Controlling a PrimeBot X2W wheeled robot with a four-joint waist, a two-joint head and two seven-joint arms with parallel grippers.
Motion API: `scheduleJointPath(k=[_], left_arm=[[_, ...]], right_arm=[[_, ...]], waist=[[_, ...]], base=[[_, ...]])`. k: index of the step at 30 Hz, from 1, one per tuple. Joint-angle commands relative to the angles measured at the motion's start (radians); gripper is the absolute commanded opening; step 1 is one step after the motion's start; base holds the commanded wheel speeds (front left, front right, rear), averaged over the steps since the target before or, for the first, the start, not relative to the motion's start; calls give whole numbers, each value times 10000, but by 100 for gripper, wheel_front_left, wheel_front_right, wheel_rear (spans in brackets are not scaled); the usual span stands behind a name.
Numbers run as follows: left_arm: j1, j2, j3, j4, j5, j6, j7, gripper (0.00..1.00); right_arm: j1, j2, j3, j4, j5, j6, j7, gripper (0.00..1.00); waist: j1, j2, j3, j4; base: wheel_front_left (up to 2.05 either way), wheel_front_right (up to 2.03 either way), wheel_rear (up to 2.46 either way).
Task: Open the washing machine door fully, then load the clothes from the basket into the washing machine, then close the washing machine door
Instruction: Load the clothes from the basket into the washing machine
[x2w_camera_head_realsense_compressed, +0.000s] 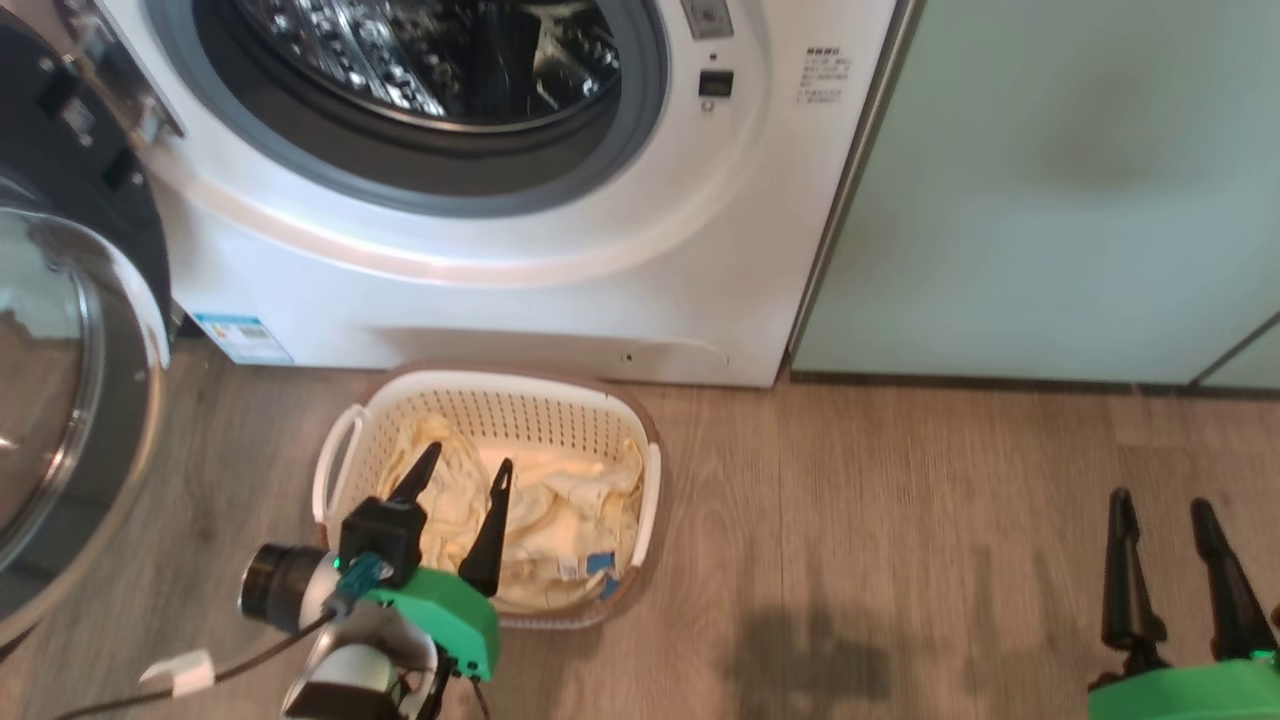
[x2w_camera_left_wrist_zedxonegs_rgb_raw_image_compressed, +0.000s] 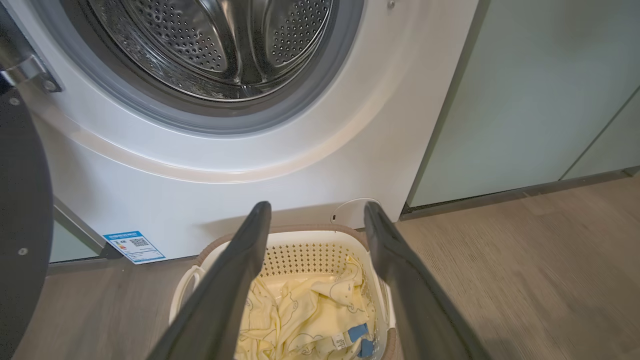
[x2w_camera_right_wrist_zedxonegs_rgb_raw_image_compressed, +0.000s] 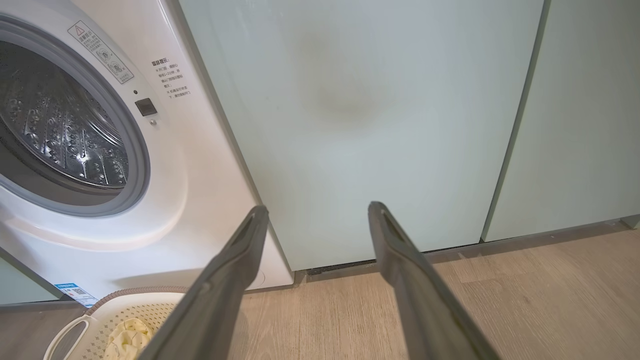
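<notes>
Left gripper spread wide, empty, hovering over basket. Right gripper likewise splayed, well apart over floor. Clothes heaped in basket (likely soft, light, floppy): pinch bunched fold mid-heap. Basket sits just before washing machine; washing machine door stands open.

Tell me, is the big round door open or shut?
Open. The washing machine door is swung out to the left, leaving the shiny steel drum uncovered.
</notes>
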Motion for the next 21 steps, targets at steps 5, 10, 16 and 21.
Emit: scheduleJointPath(k=[5,10,16,21], left_arm=[[-1344,41,-83,905,-45,-388,4,100],[-2448,-23,-341,2345,-124,-789,24,100],[-3822,-38,-699,4200,-135,-1188,-10,100],[-4736,-43,-898,5368,-263,-1397,157,100]], right_arm=[[-794,-152,202,-534,99,-29,-95,100],[-1302,-152,275,-712,188,-29,-95,100],[-1906,-152,288,-881,429,-29,-95,100],[-2299,-152,319,-964,612,-29,-95,100]], waist=[[-1,0,1065,-104],[-1,0,2018,-311],[-1,0,3230,-600],[-1,0,4085,-770]], base=[[0,0,0],[0,0,0],[0,0,0],[0,0,0]])
